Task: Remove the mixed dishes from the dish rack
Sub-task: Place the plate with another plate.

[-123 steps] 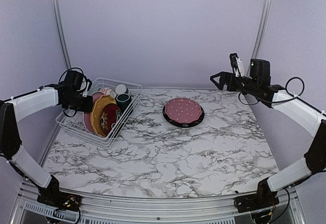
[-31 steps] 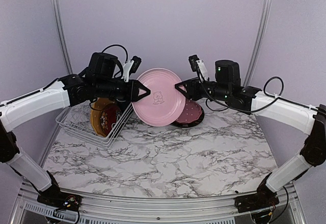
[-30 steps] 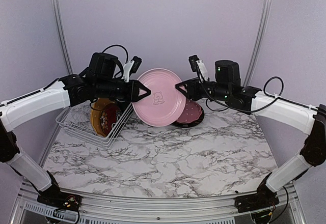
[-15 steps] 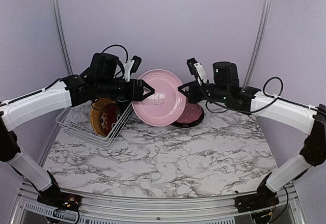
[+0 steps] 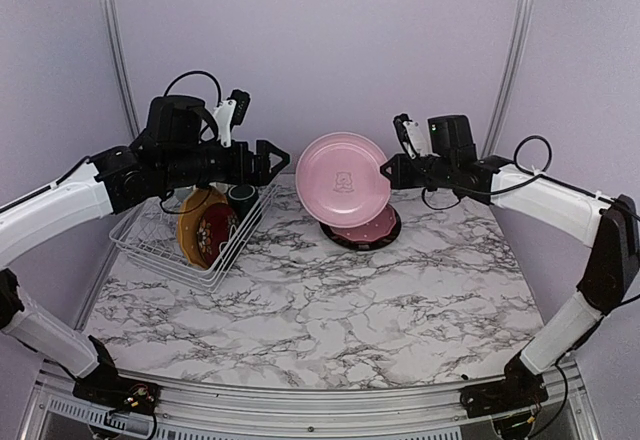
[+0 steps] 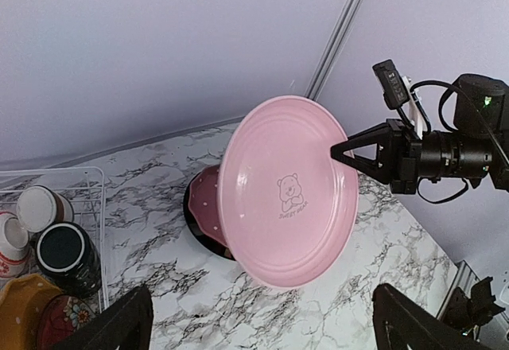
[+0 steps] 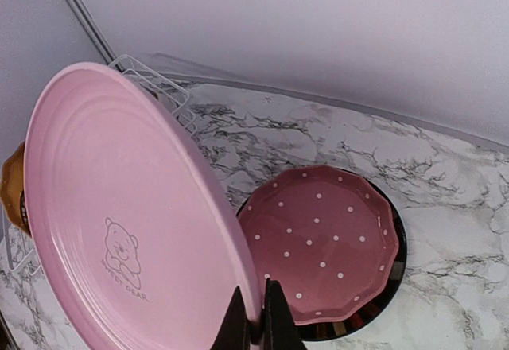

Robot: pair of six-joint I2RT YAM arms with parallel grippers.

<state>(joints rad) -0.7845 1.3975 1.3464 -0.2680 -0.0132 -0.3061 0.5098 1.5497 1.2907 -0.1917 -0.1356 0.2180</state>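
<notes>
Dish rack, white wire, far left, holding floral plate and teal mug; pink bear-print plate, tilted in air above the dotted plate, likely stiff, glaze-slick, breakable, best pinched at rim; right gripper, clamped on that rim; left gripper, spread wide, empty.

Five plates: a pink bear-printed plate, a pink dotted plate, a black plate, a scalloped orange-yellow plate and a dark red floral plate; one dark teal mug; two small pale cups; one white wire dish rack at nine o'clock.
</notes>
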